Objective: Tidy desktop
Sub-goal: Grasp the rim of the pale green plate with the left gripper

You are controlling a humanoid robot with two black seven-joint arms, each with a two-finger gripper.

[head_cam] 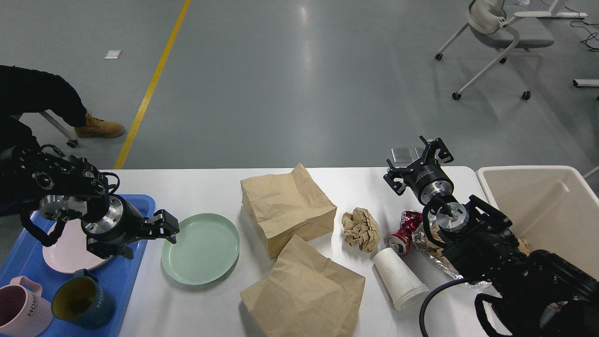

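The desktop (290, 187) fills the lower half of the picture, and it is still messy. In the middle lie two brown paper bags, one higher (285, 208) and one lower (304, 292). To the right of them sit a crumpled ball of brown paper (361, 228), a squashed red can (403, 232) and a white paper cup (398, 278) lying on its side.

On the left side a green plate (201, 248) rests flat on the white top. The left gripper (164, 228) hangs at the plate's upper left edge, just beside it, with its jaws open and nothing in them. Behind it, in the lower left corner, is a blue tray (140, 206) holding a pink plate (65, 257), a pink mug (21, 309) and a dark green mug (82, 304).

On the right, the right gripper (437, 149) points up over the back edge of the desktop. Its jaws look open and empty. A beige bin (538, 178) stands at the right edge.

I think the step now is picking up the green plate to put it in the tray. For that, the left gripper must go down, catch the plate's rim and pinch it. The rim is thin and low, so it could slip away.
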